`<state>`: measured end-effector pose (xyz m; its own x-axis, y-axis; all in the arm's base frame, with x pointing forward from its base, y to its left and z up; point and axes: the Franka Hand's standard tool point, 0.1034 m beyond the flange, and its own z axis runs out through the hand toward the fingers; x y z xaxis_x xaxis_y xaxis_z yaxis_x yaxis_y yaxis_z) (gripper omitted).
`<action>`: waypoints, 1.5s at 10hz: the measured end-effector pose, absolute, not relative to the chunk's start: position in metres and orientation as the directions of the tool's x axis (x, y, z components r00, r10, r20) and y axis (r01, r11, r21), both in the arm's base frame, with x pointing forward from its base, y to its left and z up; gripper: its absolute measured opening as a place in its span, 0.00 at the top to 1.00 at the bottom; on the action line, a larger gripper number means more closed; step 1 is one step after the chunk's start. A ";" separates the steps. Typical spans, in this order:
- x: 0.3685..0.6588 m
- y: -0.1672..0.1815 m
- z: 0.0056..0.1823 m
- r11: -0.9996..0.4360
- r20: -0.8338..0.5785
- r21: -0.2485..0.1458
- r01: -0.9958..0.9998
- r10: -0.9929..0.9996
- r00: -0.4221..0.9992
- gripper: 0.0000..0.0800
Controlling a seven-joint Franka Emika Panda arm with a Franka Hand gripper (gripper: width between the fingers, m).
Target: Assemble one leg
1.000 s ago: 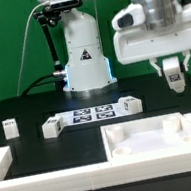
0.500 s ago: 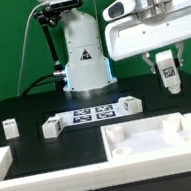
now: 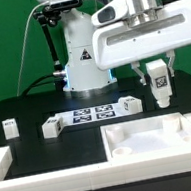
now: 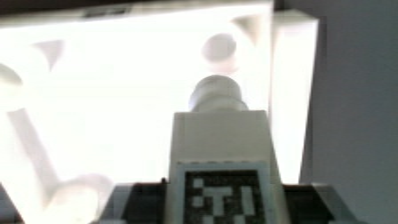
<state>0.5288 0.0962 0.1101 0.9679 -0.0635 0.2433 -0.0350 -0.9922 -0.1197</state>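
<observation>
My gripper (image 3: 159, 84) is shut on a leg (image 3: 160, 85), a small white block with a black-and-white tag, held upright in the air above the far right part of the large white tray-like piece (image 3: 152, 139). In the wrist view the held leg (image 4: 221, 150) fills the middle, its tag (image 4: 221, 198) between the dark fingers (image 4: 143, 200), with the bright white tray piece (image 4: 107, 90) below. Three more legs lie on the table: one at the exterior view's left (image 3: 9, 125), one by the marker board (image 3: 53, 127), one at its right end (image 3: 129, 104).
The marker board (image 3: 91, 114) lies in the middle of the black table before the robot base (image 3: 82, 55). A white frame wall (image 3: 27, 177) runs along the front and the exterior view's left.
The gripper with the leg has moved toward the exterior view's left and a little lower, from the right edge to above the tray piece's far right part.
</observation>
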 end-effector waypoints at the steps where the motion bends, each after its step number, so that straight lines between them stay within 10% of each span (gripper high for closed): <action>1: 0.536 0.094 0.109 -0.994 0.259 -0.110 0.002 -0.027 0.966 0.64; 15: 0.586 0.112 0.101 -0.992 0.388 -0.103 0.075 0.029 0.921 0.64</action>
